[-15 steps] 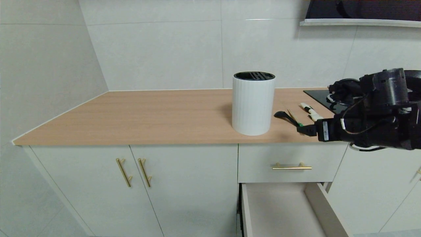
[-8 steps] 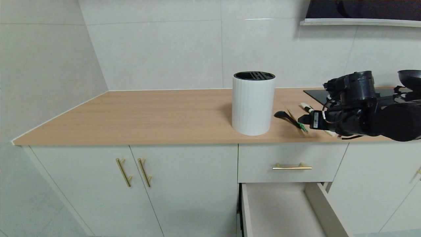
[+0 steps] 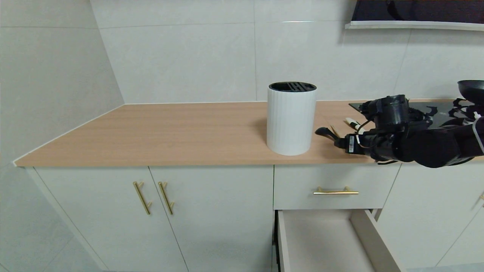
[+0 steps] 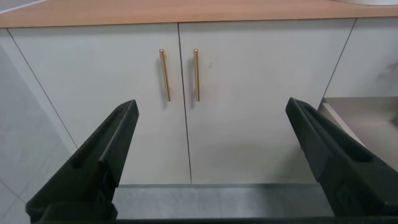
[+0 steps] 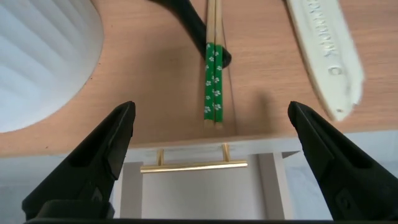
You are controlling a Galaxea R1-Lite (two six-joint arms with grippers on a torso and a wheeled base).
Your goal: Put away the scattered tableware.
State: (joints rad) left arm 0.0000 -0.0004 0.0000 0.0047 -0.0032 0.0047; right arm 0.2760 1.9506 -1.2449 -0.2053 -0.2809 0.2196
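A pair of wooden chopsticks (image 5: 213, 74) with green patterned ends lies on the wooden countertop (image 3: 181, 132), right of a white ribbed utensil holder (image 3: 291, 119). A black spoon (image 3: 323, 131) lies across them, its handle (image 5: 193, 25) under the sticks. A white knife-like piece (image 5: 323, 43) rests beside them, also seen as the white piece (image 3: 353, 122). My right gripper (image 5: 211, 168) is open, low over the counter's front edge with the chopsticks' green ends between its fingers; the same right gripper (image 3: 340, 143) hides them in the head view. My left gripper (image 4: 211, 162) is open and empty, low in front of the cabinet doors.
An open drawer (image 3: 321, 241) stands pulled out below the counter, under a shut drawer with a gold handle (image 3: 335, 192). A black cooktop (image 3: 372, 109) with a dark pan (image 3: 470, 87) sits at the right. Cabinet doors with gold handles (image 4: 180, 74) face the left gripper.
My right arm has moved forward and to the left, carrying the open gripper from the counter's front edge onto the chopsticks' ends. Nothing else has moved.
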